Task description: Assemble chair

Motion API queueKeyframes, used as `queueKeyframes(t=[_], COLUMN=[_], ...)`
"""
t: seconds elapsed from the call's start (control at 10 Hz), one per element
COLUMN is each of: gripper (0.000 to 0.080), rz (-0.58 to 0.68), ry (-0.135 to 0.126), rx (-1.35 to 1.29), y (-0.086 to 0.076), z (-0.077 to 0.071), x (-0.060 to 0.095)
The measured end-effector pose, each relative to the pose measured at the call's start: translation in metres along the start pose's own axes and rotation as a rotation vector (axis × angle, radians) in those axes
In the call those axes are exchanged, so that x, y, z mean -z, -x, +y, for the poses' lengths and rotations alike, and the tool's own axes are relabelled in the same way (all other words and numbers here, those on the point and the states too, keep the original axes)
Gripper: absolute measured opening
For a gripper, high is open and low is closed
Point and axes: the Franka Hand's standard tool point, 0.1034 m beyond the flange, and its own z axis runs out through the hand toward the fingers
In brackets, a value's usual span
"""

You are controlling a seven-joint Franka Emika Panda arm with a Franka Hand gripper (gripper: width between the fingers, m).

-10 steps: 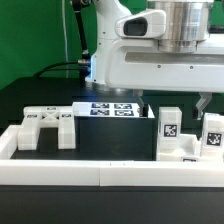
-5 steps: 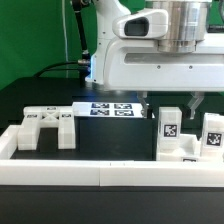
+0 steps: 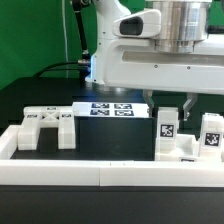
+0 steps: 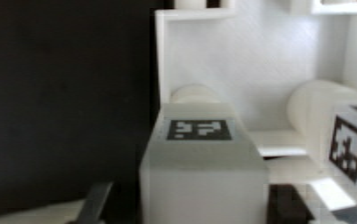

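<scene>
I work over a flat, matte black table [image 3: 110, 142]. A long white border rail [image 3: 100, 172] lies along its near edge. A shorter white rail [image 3: 8, 142] meets it at the corner on the exterior view's left. Near that corner lies a low white slotted piece [image 3: 45, 124]. The marker board [image 3: 112, 108] lies flat farther back, about mid-table. On the exterior view's right an upright white tagged block [image 3: 168, 132] stands just behind the long rail. A second tagged white block [image 3: 212, 135] stands near it; whether they touch, I cannot tell.
</scene>
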Motion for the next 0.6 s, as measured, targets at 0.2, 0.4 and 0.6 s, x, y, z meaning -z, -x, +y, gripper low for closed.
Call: queueKeyframes(t=[0.2,0.4,0.6], gripper=[0.0291,0.0291,0.0291], rz=[0.0,-0.001,-0.001], ry=[-0.001,-0.001,-0.001], rx=[-0.119,-0.223,-0.378], y=[0.0002,0.0003,0.0005], z=[-0.0003,-0.0005,-0.0008], x=[-0.0001,-0.0002,-0.0004])
